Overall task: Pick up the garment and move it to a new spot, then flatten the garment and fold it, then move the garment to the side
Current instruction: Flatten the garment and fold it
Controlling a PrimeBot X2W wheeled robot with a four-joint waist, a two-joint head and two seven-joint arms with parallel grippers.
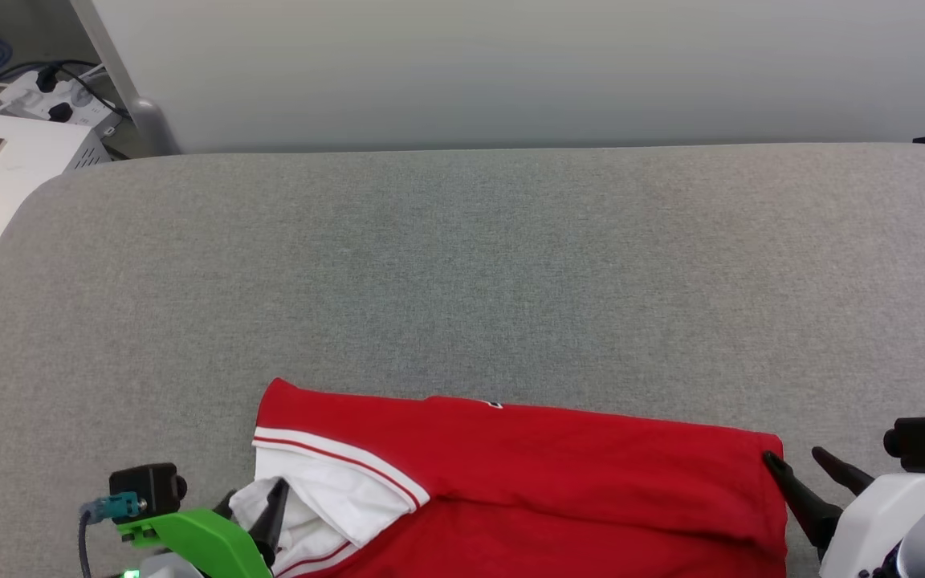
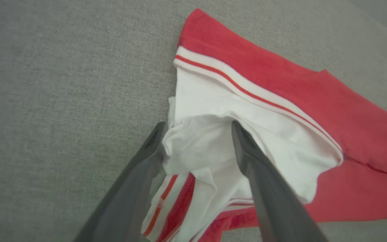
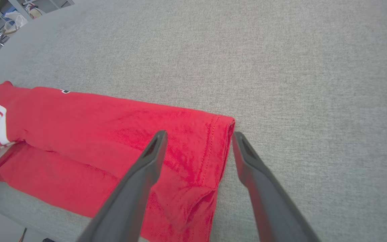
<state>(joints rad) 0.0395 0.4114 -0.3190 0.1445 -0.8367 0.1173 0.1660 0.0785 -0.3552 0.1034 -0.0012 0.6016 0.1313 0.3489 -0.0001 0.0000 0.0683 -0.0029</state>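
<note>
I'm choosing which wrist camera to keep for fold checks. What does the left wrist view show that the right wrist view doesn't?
Left wrist view: crumpled white fabric and striped trim up close, bunched between the open left end effector's fingers. Right wrist view: the stitched red hem, straddled by the open right end effector. Shared: the red jersey on the grey cloth surface; the right view catches its white part at the far left edge.

The head camera looks down from high up, across the tabletop (image 1: 462, 265) to a wall (image 1: 511, 72). The wrist cameras sit low and close. One looks along the left pincer (image 2: 198, 123) at the white end of the jersey (image 1: 559, 457). The other looks along the right pincer (image 3: 199, 132) at its red end.
</note>
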